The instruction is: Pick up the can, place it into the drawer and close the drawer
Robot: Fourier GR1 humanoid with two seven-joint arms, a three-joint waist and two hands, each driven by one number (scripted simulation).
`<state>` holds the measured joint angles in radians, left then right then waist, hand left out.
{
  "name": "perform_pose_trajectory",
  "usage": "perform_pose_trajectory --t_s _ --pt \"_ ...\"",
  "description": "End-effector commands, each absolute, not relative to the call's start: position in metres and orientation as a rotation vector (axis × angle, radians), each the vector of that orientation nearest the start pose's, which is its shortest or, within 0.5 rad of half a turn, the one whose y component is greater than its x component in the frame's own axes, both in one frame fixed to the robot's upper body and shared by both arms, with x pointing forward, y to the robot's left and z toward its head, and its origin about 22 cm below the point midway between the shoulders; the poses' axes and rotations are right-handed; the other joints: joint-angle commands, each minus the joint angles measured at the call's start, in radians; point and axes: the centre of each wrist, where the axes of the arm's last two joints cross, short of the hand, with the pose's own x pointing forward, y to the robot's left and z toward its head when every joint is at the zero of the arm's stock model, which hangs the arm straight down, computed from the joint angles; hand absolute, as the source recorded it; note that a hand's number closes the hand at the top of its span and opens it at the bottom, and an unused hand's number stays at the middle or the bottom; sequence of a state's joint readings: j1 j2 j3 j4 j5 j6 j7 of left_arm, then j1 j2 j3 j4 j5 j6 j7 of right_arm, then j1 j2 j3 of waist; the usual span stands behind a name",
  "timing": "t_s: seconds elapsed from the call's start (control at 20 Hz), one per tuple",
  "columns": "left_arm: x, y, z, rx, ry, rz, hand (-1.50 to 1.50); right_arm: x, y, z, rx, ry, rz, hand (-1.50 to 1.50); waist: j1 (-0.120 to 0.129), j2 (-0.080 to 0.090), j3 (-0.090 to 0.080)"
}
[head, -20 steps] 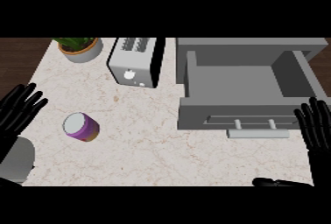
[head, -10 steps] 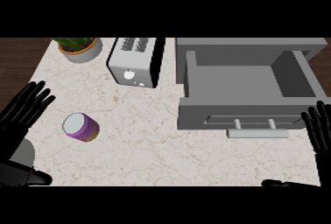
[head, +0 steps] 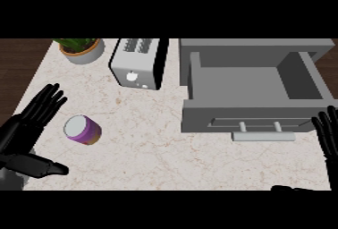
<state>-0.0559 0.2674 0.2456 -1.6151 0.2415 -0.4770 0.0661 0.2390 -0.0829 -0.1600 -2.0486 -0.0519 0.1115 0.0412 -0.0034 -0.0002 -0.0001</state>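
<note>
Head view, looking steeply down on a pale marble counter. The can, purple with a pale top, stands upright on the left part of the counter, well apart from the drawer and not touched by anything.

The left hand shows at the left edge, just beside the can. Its fingers are straight and spread, pointing up and slightly right, and its thumb sticks out toward the right below the can. It holds nothing; a narrow strip of counter separates the palm from the can.

The right hand shows at the right edge, just beside the drawer's front corner. Only its straight fingers are in sight, pointing up, open and holding nothing. A dark bit near the bottom edge, below it, seems to be its thumb.

The drawer is grey and stands pulled out on the right half of the view, its inside bare. A pale bar handle sits on its front face, toward the viewer.

Behind the can, a silver toaster with two slots stands near the drawer's left wall. A potted plant stands in the far left corner of the counter, beside the toaster.
</note>
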Motion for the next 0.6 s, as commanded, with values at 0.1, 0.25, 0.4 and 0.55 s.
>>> perform_pose_trajectory --t_s 0.1,0.25,0.4,0.55 --pt "0.264 0.330 0.027 -0.130 -1.630 -0.259 -1.50 0.159 -0.309 0.069 -0.172 -1.789 0.015 -1.50 -0.003 0.001 0.000" --pt "0.261 0.340 0.011 -0.098 -1.623 -0.249 -1.50 0.168 -0.300 0.086 -0.171 -1.776 0.019 -1.50 -0.001 0.001 0.000" --pt "0.252 0.354 0.014 -0.087 -1.625 -0.230 -1.50 0.169 -0.282 0.080 -0.188 -1.801 0.018 -1.50 0.002 0.000 0.000" --pt "0.254 0.368 -0.005 -0.068 -1.613 -0.239 -1.50 0.173 -0.308 0.074 -0.157 -1.779 0.018 -1.50 0.001 0.000 0.000"
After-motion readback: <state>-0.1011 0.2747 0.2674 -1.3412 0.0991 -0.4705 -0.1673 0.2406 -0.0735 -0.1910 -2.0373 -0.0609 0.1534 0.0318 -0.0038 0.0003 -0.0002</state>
